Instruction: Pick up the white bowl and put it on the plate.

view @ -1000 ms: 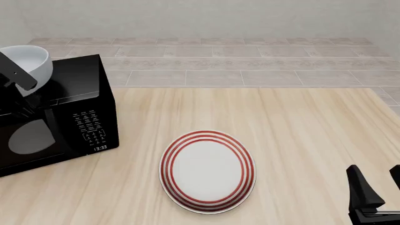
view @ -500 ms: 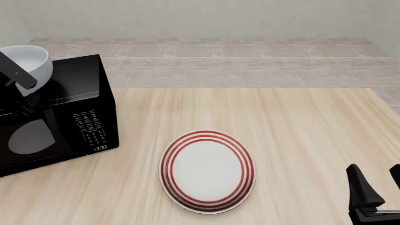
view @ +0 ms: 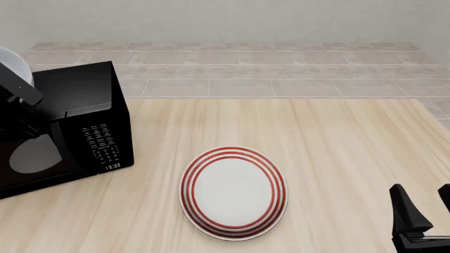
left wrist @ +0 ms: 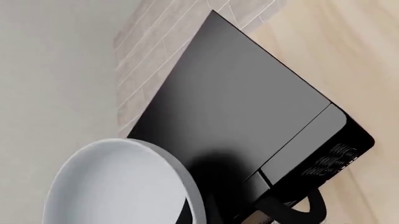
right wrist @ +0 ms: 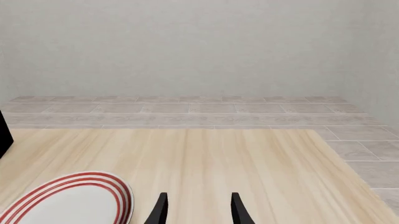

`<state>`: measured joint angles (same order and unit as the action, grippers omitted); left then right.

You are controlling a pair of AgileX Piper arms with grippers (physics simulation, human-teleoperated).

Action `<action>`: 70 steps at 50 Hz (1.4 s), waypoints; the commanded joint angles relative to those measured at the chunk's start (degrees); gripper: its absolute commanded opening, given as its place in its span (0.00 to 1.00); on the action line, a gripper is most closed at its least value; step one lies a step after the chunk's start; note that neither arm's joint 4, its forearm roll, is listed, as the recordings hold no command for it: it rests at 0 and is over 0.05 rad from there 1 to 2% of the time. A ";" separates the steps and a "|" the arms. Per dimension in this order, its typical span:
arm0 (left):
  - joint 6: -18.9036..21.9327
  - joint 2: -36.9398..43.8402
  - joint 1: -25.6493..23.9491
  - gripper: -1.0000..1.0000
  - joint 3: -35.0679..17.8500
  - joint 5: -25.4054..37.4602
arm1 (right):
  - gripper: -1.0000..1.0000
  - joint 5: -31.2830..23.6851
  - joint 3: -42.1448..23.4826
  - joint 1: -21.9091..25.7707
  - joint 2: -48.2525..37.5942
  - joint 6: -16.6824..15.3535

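Much of white bowl (view: 14, 64) visible, left tool (view: 20, 87) gripping it; right tool (right wrist: 198, 207) spread.

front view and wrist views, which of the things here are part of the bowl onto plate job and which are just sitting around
Part of the job:
- white bowl, raised above the microwave at the left gripper
- plate, flat on the table

Just there:
- microwave
- table
- right gripper, open and holding nothing

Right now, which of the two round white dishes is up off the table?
The white bowl: plain, deep, held above the microwave. The plate, flat with red rings, lies on the table.
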<state>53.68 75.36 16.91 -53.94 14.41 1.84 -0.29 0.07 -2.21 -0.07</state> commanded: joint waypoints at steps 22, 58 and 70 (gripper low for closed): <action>1.17 -9.59 -1.96 0.00 0.34 6.60 | 1.00 -0.04 -0.02 0.06 0.04 0.04; -7.85 -26.87 -23.16 0.00 -5.36 26.69 | 1.00 -1.09 -0.03 0.09 1.10 0.02; -9.86 -28.42 -30.93 0.00 -6.59 30.04 | 1.00 -1.08 -0.03 0.08 1.08 0.04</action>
<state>45.19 48.70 -8.03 -58.88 41.62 1.03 -0.27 0.09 -1.38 -0.06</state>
